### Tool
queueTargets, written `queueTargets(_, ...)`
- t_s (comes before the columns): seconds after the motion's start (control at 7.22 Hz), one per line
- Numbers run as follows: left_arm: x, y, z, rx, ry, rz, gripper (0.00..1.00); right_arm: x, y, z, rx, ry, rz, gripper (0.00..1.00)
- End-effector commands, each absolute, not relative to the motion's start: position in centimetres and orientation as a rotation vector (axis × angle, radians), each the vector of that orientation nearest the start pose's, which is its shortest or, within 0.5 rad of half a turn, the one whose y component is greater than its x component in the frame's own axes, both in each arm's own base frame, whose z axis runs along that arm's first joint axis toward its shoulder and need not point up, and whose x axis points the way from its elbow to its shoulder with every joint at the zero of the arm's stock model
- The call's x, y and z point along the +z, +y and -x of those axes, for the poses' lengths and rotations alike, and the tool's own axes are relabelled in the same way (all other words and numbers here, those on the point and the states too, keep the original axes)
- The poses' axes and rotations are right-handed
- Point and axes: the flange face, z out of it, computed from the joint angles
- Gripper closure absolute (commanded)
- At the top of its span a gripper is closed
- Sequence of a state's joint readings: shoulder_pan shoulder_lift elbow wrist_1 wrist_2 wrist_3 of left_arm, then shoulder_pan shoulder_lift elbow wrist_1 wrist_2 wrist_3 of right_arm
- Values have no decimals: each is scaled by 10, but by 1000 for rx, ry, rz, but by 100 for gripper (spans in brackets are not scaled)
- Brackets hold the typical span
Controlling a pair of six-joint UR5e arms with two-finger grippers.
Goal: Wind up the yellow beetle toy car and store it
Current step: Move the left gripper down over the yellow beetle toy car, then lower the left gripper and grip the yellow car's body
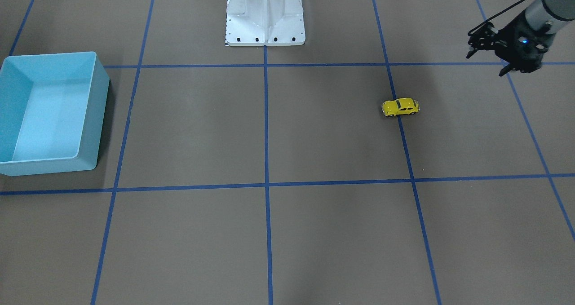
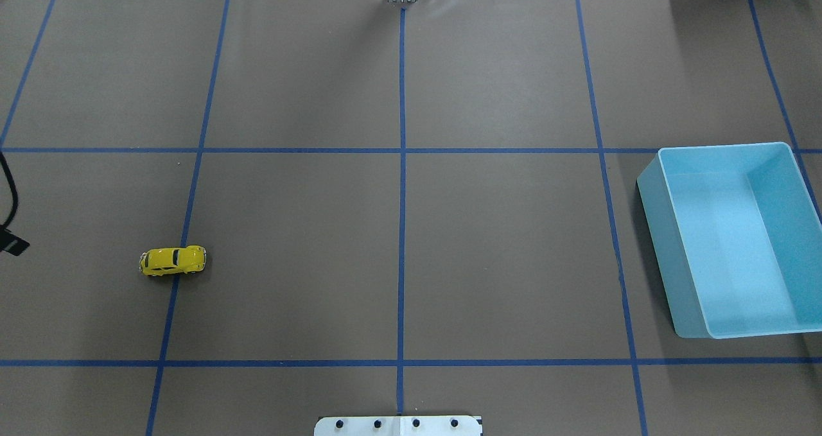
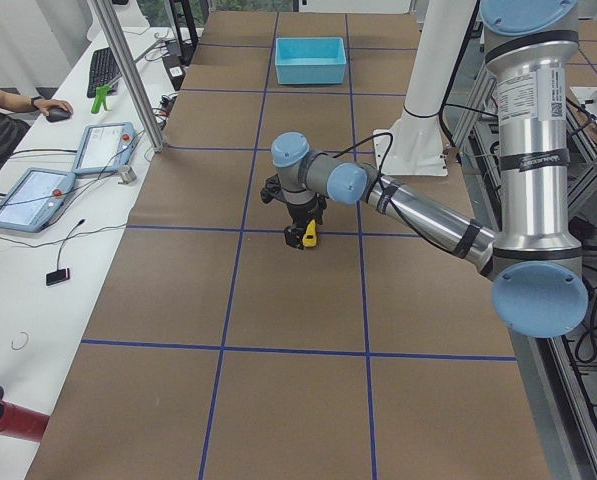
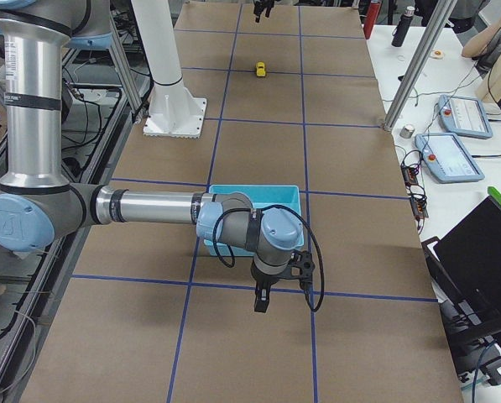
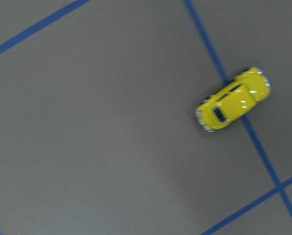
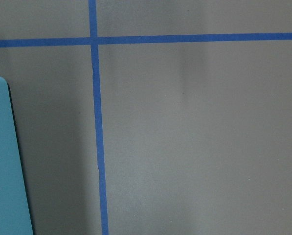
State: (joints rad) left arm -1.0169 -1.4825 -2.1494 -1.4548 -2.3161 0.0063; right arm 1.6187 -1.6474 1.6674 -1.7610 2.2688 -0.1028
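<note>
The yellow beetle toy car (image 1: 400,107) stands on its wheels on a blue tape line on the brown table; it also shows in the overhead view (image 2: 173,261) and the left wrist view (image 5: 232,100). My left gripper (image 1: 485,64) hovers above the table, apart from the car, toward my left and nearer my base; its fingers look open and empty. The light blue bin (image 1: 94,116) stands empty on my far right side, also seen from overhead (image 2: 655,243). My right gripper (image 4: 263,298) hangs just outside the bin's end wall; it is open.
My white base mount (image 1: 265,22) stands at the table's middle, on my side. Blue tape lines divide the brown table into squares. A side bench with teach pendants (image 3: 103,148) and a metal post (image 3: 128,75) runs along the far edge.
</note>
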Motion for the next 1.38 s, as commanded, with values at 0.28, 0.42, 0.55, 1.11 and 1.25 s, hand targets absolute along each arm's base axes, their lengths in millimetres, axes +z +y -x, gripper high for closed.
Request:
queueTargets(0.28,384,-369,-277,938,655,-284,0,670,-440,-91,6,-707,108,1)
queueTargets(0.42,380,-363,-300,1052,588,-344,0,670,-440,-91,6,-707,108,1)
queueTargets(0.55,384,-357,-320,1196,513,-393,0,670,-440,-91,6,-707,108,1)
queueTargets(1.11,392,-362,-368,1355,362,-407,0,672,-438,-91,7,-707,111,1)
queueTargets(1.25,397,-362,-375,1385,339,-395,0,671,-438,-91,8,-707,110,1)
